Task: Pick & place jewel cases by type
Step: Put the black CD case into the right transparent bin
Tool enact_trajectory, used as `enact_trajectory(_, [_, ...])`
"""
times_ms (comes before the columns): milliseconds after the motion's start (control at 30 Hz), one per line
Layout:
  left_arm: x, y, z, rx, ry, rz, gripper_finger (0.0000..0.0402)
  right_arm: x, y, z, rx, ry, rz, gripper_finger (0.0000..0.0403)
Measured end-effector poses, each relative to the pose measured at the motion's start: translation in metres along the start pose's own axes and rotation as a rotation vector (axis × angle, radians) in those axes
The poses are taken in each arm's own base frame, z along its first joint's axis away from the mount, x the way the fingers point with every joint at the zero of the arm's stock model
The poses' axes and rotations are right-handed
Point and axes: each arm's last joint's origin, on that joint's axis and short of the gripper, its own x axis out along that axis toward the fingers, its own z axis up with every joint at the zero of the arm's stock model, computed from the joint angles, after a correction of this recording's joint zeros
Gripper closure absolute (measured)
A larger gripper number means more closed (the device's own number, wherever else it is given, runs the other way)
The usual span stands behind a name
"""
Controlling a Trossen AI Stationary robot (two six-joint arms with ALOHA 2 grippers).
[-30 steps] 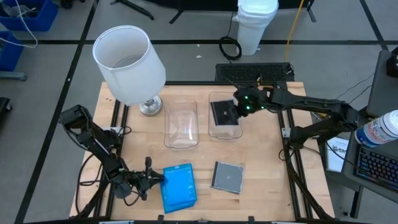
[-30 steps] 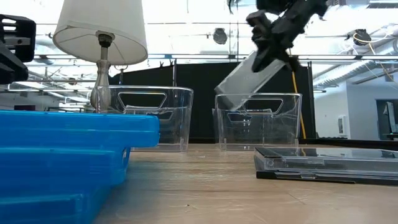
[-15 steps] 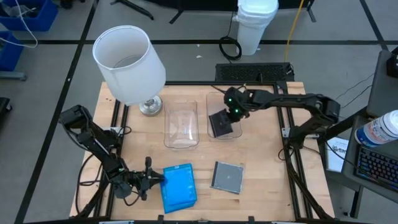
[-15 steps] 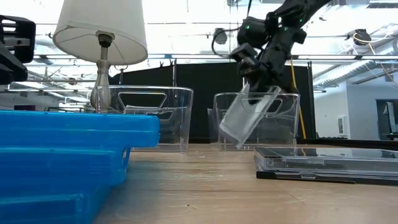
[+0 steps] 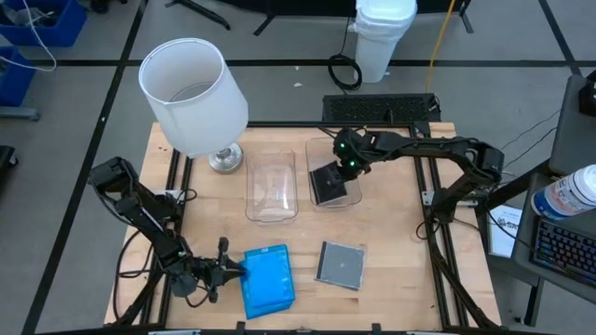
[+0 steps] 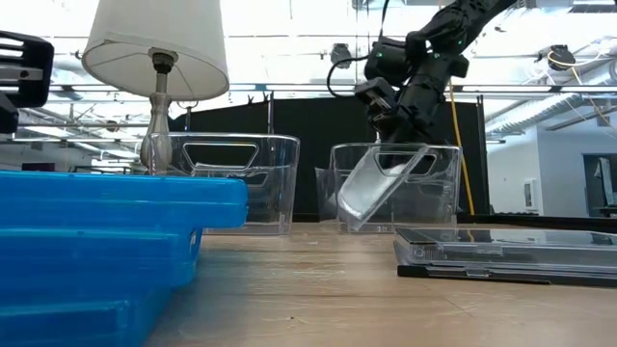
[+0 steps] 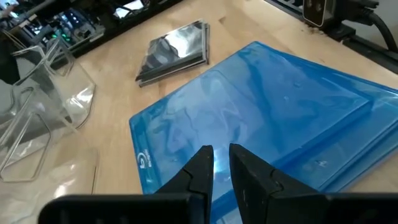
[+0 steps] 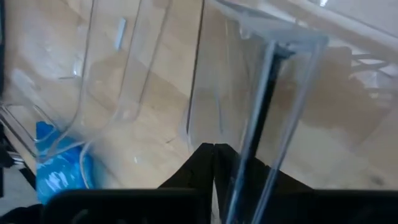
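Smoky grey case (image 5: 328, 182) tilted inside the right-hand clear tub (image 5: 350, 195), one edge low near the tub floor, the upper edge pinched between the fingers of the right gripper (image 5: 341, 167); in the low view the case (image 6: 371, 188) leans at a slant directly beneath those fingers. Just beside this tub, on the side away from the right arm, a second clear tub (image 5: 271, 186) stands with nothing visible in it. A second grey case (image 5: 341, 264) lies flat on the wooden table (image 5: 400, 233), well apart from the right gripper's fingers, toward the near edge. Blue cases (image 5: 267, 279) lie stacked on the table immediately ahead of the left gripper (image 5: 222, 270); in the left wrist view its fingers (image 7: 200, 171) are nearly pressed together, a thin gap between them, tips over the blue top surface (image 7: 261, 118), holding nothing. A lamp (image 5: 194, 97) with a white shade stands at the far left corner, far from both grippers
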Motion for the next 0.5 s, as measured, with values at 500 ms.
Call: enact_trajectory(500, [0.0000,-0.0002,0.0000,-0.023,0.001,-0.006,0.0341,0.0010,-0.0063,-0.0065,-0.062,-0.011,-0.157,0.0266])
